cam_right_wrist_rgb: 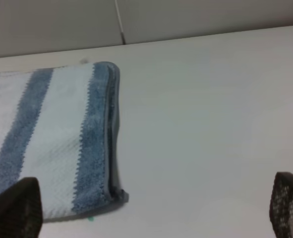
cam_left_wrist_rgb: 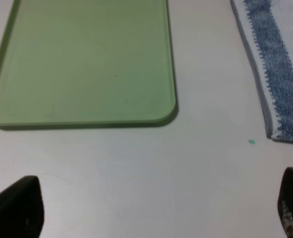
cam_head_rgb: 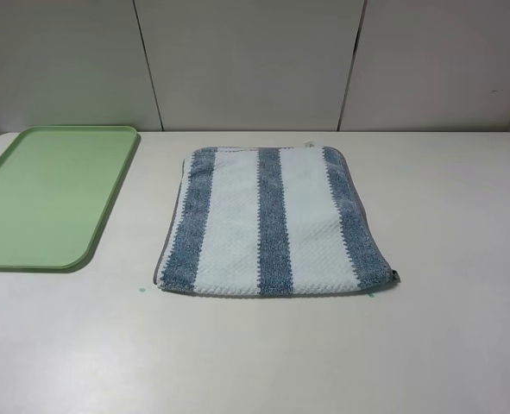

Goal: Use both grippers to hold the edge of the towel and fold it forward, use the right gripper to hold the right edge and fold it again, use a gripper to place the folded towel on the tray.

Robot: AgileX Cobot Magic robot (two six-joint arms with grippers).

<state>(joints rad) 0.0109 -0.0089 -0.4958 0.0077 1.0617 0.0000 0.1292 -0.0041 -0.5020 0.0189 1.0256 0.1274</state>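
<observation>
Step in hand: judged to be the very first one, because the towel (cam_head_rgb: 272, 222) lay flat and no gripper was on it.
Tray (cam_head_rgb: 47, 198): pale green, nothing on it, at the left side of the white table (cam_head_rgb: 444, 328), well apart from the towel.
Left gripper (cam_left_wrist_rgb: 153, 208): fingers spread wide, holding nothing and touching nothing; below it were bare table, the tray's near corner and the towel's left hem.
Towel: blue and pale stripes, in the middle of the table, its near edge toward the robot; the right edge showed two layers, one on the other.
Right gripper (cam_right_wrist_rgb: 151, 208): fingers spread wide too, nothing between them, hanging near the towel's near right corner and not touching it.
Next move: probably each gripper must come down to one near corner, pinch the edge there, then carry it forward over the far edge, both at the same pace so the cloth does not skew.
</observation>
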